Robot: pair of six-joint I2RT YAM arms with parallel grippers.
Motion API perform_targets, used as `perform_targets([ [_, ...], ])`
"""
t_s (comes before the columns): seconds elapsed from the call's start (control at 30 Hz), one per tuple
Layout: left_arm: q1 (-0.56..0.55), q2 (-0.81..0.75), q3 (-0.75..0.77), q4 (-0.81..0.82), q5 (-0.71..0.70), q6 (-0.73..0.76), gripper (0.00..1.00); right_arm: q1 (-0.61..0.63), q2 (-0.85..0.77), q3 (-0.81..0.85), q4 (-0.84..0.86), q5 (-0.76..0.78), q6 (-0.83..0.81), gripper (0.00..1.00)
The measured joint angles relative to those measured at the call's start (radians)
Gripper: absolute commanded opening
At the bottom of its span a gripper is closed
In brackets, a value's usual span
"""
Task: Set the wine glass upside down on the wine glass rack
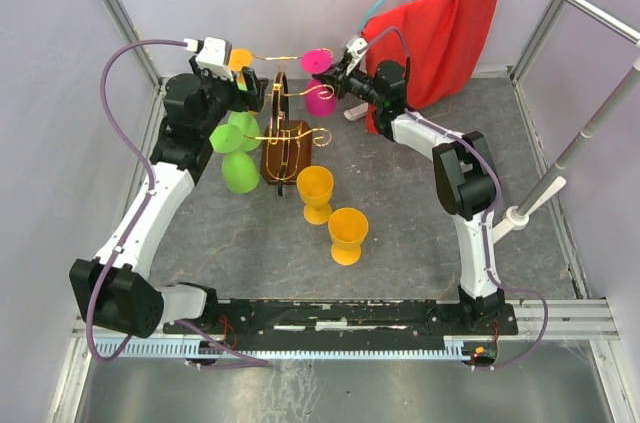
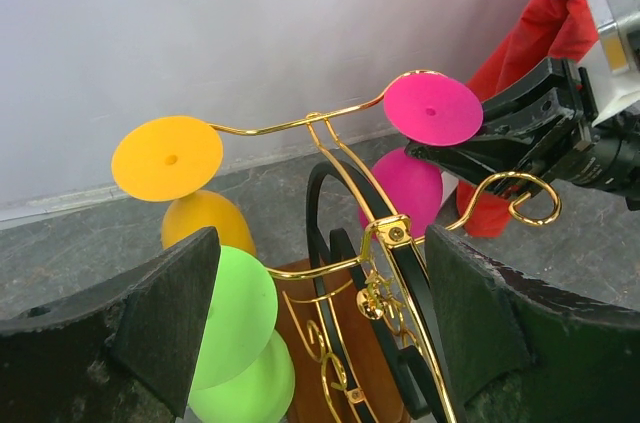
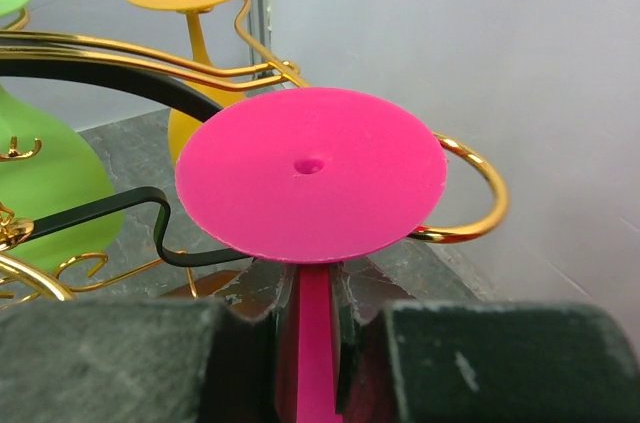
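Top view: my right pincer [image 1: 335,78] clamps the pink wine glass [image 1: 320,100] by its stem, inverted at the upper right arm of the wine glass rack [image 1: 285,138], near the far edge of the worktop [image 1: 420,213]; my left pincer [image 1: 252,93] gapes empty beside it. One pink, two green glasses [image 1: 238,171], three orange glasses [image 1: 315,188]. Left wrist view: the pink foot [image 2: 432,108] sits at the end of the top wire [image 2: 290,125]. Right wrist view: I judge the stem [image 3: 312,343] should slide inward, level, until the curled wire end carries the foot, then release.
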Motion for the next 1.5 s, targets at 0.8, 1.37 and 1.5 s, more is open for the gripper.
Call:
perform_targets([
  [0.8, 0.013, 0.000, 0.002, -0.005, 0.001, 0.001, 0.89, 0.024, 0.073, 0.087, -0.016, 0.159, -0.016, 0.01],
  [1.37, 0.019, 0.005, 0.002, -0.006, 0.002, 0.001, 0.89, 0.025, 0.083, 0.077, 0.000, 0.320, -0.028, 0.01],
  [1.5, 0.020, 0.005, 0.002, -0.006, 0.002, 0.001, 0.89, 0.024, 0.064, 0.016, 0.058, 0.332, -0.027, 0.01],
])
